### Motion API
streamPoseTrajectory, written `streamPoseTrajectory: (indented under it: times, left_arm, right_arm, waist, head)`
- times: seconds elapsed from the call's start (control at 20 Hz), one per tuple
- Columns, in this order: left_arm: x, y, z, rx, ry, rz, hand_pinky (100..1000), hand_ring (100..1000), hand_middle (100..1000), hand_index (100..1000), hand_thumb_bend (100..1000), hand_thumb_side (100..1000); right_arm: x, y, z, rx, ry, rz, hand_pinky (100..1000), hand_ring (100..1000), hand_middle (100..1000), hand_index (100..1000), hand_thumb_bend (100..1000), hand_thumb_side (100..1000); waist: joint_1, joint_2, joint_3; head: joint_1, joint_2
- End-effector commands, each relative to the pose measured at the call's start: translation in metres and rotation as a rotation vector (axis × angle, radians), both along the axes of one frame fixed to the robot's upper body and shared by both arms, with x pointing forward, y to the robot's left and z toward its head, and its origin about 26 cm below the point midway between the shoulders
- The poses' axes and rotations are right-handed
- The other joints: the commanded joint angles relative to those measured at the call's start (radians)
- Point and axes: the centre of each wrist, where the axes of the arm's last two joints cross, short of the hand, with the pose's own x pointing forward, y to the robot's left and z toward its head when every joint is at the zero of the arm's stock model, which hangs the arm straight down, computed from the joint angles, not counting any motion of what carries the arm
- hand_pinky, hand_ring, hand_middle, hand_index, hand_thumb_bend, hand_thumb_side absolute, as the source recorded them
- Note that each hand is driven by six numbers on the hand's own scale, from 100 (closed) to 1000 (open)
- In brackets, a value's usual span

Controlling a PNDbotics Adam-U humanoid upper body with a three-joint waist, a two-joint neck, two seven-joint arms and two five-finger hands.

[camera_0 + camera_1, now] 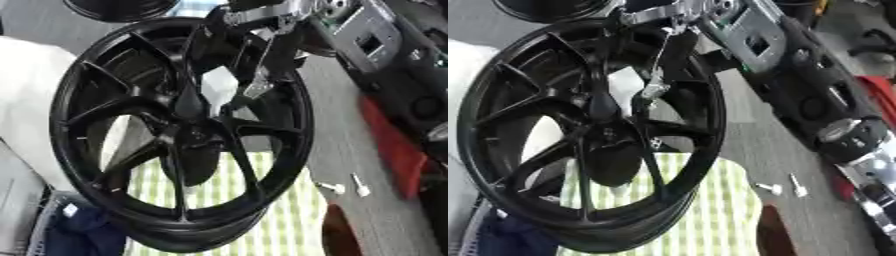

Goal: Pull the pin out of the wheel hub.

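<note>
In the left eye view we've got the big glossy black multi-spoke alloy wheel hub [179,132] lying flat, face up, and filling most of the frame, sitting on a green-and-white checked cloth [280,220] on the grey table [367,200]. Our right hand [254,65] comes in from the top right, black with silver joints, fingers reaching down in front of the spokes toward the centre. It looks like the fingers are curled in around something small and silvery just above the centre boss, which we'd guess is the pin [256,90], but we can't tell for sure that it's actually pinched. Two small white bolt-like bits [346,187] lie on the table to the right of the wheel, well clear of the hand.

Right eye view shows the same thing a bit cleaner: the silvery pin piece [654,90] sits right at the fingertips of the right hand [667,55], up and right of the hub centre, between two spokes. The left hand doesn't show anywhere.

Handling-wise, we reckon the pin is small, stiff metal and probably slick, so grab the exposed end and pull straight out along its axis. The wheel looks heavy enough to stay put, lying flat as it is.
</note>
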Motion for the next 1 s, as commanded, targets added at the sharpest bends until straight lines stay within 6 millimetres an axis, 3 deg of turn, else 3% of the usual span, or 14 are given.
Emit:
streamPoseTrajectory:
  times: [0.05,0.65,1.0]
  left_arm:
    - [0.0,0.009,0.01,0.035,-0.015,0.013,699,645,496,705,805,390]
    - [-0.001,0.007,0.006,0.031,-0.007,0.006,699,650,495,704,803,390]
    - [-0.001,0.007,0.005,0.031,-0.003,0.001,701,653,500,705,799,392]
  right_arm:
    - [-0.009,0.005,0.007,-0.022,-0.059,0.035,818,797,791,845,598,375]
    - [-0.012,0.006,-0.009,-0.031,-0.064,0.023,812,792,794,849,598,375]
    - [-0.012,0.0,-0.006,0.0,-0.066,-0.022,804,787,786,844,571,361]
  waist:
    - [0.008,-0.019,-0.003]
    - [0.019,-0.014,-0.001]
    - [0.021,-0.012,-0.002]
  head:
    - [0.007,-0.02]
    - [0.002,-0.05]
    - [0.003,-0.064]
